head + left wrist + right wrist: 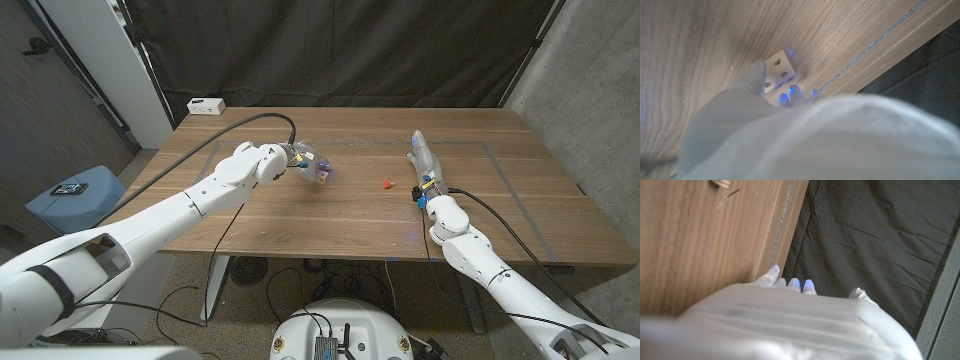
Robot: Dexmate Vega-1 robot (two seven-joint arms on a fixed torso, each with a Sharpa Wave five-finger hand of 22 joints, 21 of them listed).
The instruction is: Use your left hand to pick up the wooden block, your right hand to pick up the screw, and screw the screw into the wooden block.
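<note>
Blue bin (75, 200): stands on the floor far left of the surface, with a small dark device on its lid; any writing is too small to read.
White box (206, 105): sits at the far left corner of the surface (350, 225); its dark markings cannot be read.
Left robot hand (305, 163): reaches over the left middle of the surface. In the head view the fingers blur together with blue glints, so the grip is hard to make out.
Wooden block (778, 71): pale, with round holes in its faces. In the left wrist view it lies on the surface at the fingertips (758, 67), one finger touching its side; whether the robot hand actually grasps it I cannot tell.
Screw (387, 184): a small red-orange speck on the surface, between the two robot hands and nearer the right one; its shape is too small to tell.
Right robot hand (422, 160): fingers stretched out together, pointing to the far side, released and holding nothing, apart from the screw.
Tape line (781, 222): a thin pale strip along the surface's edge.
</note>
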